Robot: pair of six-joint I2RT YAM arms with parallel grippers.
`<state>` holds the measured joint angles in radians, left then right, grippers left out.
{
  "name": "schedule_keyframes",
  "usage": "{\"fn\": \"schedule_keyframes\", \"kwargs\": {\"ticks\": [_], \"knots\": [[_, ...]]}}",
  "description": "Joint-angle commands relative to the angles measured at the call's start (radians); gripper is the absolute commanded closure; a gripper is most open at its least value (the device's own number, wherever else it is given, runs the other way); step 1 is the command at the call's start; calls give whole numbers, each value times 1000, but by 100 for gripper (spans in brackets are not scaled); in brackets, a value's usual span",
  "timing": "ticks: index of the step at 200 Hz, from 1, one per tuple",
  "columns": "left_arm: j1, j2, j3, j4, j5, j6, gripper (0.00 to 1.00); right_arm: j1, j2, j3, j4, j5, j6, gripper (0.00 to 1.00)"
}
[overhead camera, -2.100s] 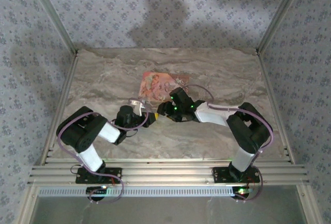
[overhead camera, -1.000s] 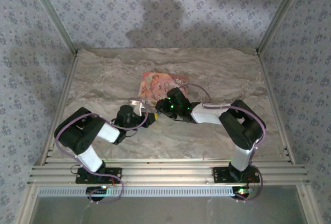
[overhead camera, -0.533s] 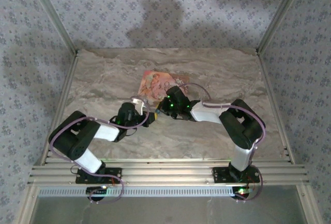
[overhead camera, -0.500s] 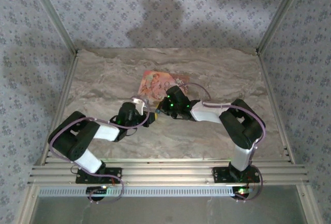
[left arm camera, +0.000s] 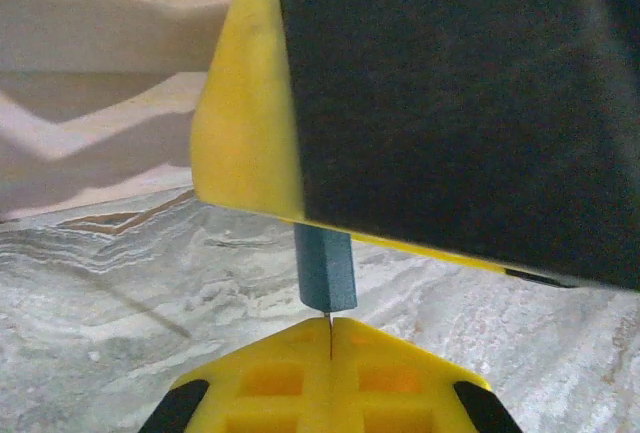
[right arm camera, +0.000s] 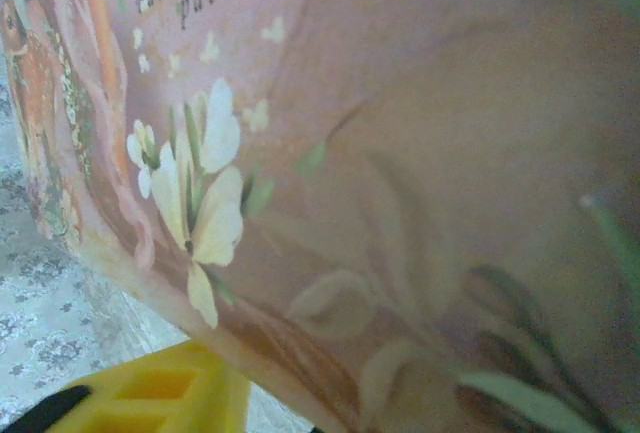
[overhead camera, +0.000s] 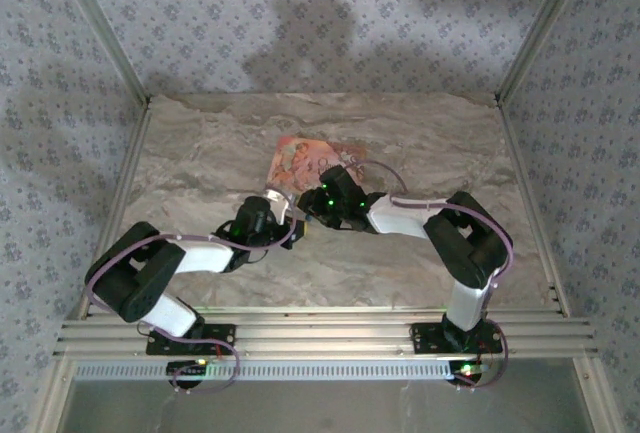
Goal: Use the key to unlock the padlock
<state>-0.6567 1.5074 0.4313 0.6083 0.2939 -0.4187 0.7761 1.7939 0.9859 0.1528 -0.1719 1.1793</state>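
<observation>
Near the centre of the bench [overhead camera: 430, 133], just in front of the pink box [overhead camera: 298, 159], the left fingers [left arm camera: 270, 381] were pressed together on a metal sliver [left arm camera: 330, 325], key or shackle I couldn't say, beneath the teal padlock [left arm camera: 325, 268]. The right fingers [right arm camera: 160, 393] were apart.

Left arm [overhead camera: 200, 253] and right arm [overhead camera: 397, 216], both black and white.
White link shells, black joints, looping purple cables [overhead camera: 150, 240], green lights [overhead camera: 330, 190], yellow lattice fingers [left arm camera: 270, 383].
</observation>
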Motion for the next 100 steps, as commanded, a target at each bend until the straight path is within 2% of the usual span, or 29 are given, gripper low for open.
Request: {"fn": "schedule_keyframes", "kwargs": {"ticks": [1, 28, 46, 60, 100], "knots": [[-10, -8, 27, 50, 44, 10, 100, 23, 15, -24, -39, -70, 63, 66], [-10, -22, 35, 20, 42, 27, 100, 24, 16, -26, -36, -75, 63, 65], [-10, -28, 39, 1, 35, 35, 100, 25, 14, -26, -40, -77, 63, 48], [-9, -32, 44, -25, 22, 48, 100, 25, 8, -29, -39, -74, 64, 40], [-11, -61, 59, -110, -12, 106, 100, 23, -34, -41, -54, -69, 60, 36]]}}
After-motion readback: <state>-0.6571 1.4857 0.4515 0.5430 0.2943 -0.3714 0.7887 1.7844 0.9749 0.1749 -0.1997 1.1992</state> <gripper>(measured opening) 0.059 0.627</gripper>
